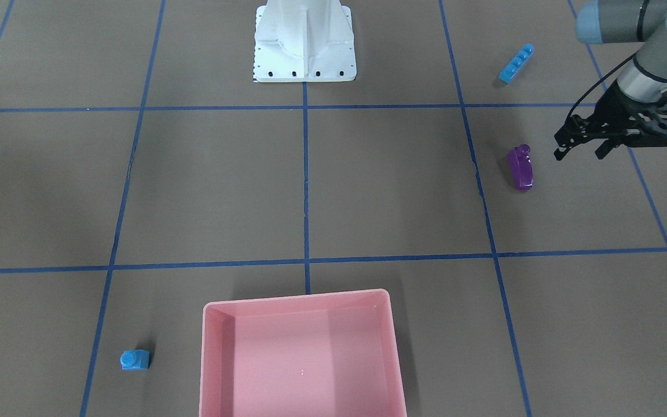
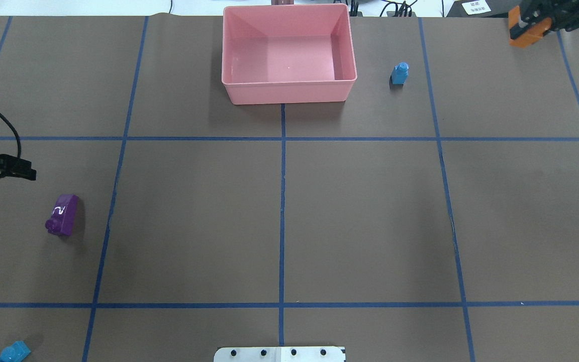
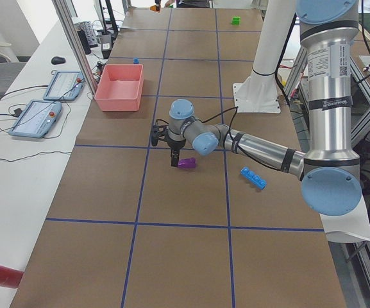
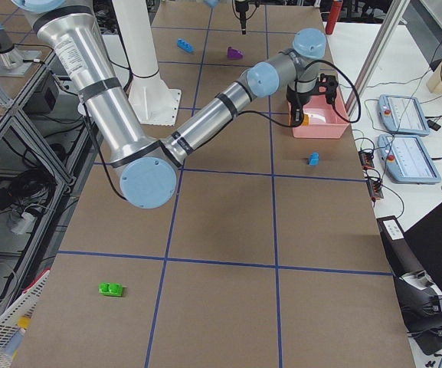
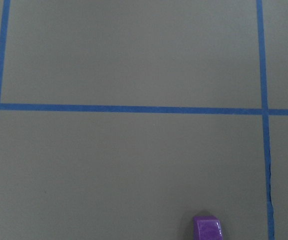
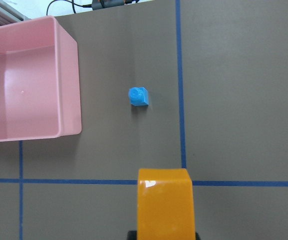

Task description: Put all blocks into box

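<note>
The pink box [image 1: 296, 298] stands open at the table's far side, also in the overhead view [image 2: 289, 95]. My right gripper [image 2: 524, 27] is shut on the orange sloped block [image 6: 164, 202] and holds it above the table, right of the box. The small blue one-stud block [image 2: 399, 73] lies between them. My left gripper [image 1: 581, 152] is open and empty, hovering just beside the purple sloped block [image 1: 521, 168], which lies on its side. The long blue block [image 1: 516, 63] lies nearer the robot. The green block [image 4: 112, 289] lies far off on the robot's right side.
The white robot base [image 1: 304, 40] stands at the table's near-robot edge. Blue tape lines divide the brown table. Tablets and cables lie on the bench beyond the box [image 4: 320, 123].
</note>
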`<state>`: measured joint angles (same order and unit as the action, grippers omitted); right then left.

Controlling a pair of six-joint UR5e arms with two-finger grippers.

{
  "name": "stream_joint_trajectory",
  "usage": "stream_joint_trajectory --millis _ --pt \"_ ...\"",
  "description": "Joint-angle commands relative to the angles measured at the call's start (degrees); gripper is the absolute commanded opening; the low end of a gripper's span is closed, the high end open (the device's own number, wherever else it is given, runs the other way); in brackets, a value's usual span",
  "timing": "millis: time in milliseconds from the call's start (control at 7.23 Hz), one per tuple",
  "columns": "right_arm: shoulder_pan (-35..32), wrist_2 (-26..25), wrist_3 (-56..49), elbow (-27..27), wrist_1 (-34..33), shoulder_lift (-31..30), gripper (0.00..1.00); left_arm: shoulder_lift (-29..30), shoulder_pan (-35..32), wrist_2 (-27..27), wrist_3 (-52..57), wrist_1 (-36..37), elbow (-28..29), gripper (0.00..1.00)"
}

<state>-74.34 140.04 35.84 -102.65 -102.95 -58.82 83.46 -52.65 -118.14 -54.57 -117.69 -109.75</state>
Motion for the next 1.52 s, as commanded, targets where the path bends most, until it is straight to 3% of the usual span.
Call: stream_joint_trajectory --millis 0,415,553,691,829,968,1106,1382 --pt "3.39 -3.44 0.37 7.77 -2.6 11.58 0.0 0.82 7.02 5.11 -5.96 -6.47 4.43 1.0" --pt "8.58 -5.73 1.87 22.55 -0.86 23.82 0.0 1.09 12.64 7.48 -6.95 -7.12 5.33 0.96" --pt "10.51 -7.39 2.22 27.54 4.72 25.76 0.0 1.09 12.75 7.4 -7.04 -7.03 5.59 0.78" --pt "11.83 -9.5 2.48 30.81 9.04 26.47 0.0 1.09 12.92 7.31 -6.78 -6.94 6.2 0.68" --pt "13.5 -11.52 2.92 33.63 13.17 27.09 0.0 0.75 12.92 7.23 -6.34 -6.94 6.3 0.42" --pt "14.91 -15.19 3.36 37.4 17.83 28.66 0.0 0.66 12.84 6.96 -6.34 -6.94 6.12 0.0" --pt "16.14 -16.36 3.62 41.27 21.44 30.33 0.0 0.48 12.75 6.61 -6.34 -6.86 5.78 0.0" --pt "17.81 -20.56 3.71 49.26 32.05 32.54 0.0 0.13 11.88 -0.55 -6.34 -6.77 3.41 0.0"
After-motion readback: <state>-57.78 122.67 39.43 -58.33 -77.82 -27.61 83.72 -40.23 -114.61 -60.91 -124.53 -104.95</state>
